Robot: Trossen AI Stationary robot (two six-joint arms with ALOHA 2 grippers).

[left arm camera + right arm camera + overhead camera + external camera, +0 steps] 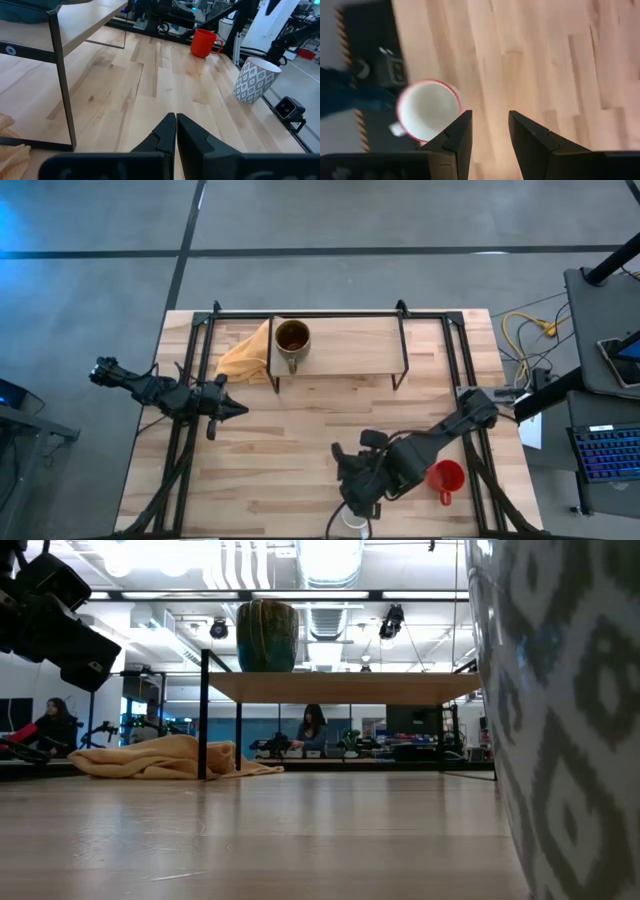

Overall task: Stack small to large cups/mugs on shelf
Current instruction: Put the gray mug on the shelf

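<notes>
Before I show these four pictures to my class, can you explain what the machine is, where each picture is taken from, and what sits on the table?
It is a robot with two dark arms at a wooden table. One camera looks straight down, one sits at table height, and one rides on each wrist. The left gripper, fingers shut, waits near an orange cloth. The right gripper, fingers open and holding nothing, hovers by the white patterned mug at the table's near edge. The red mug stands beside that arm. The brownish-olive mug already stands on the small shelf.
</notes>
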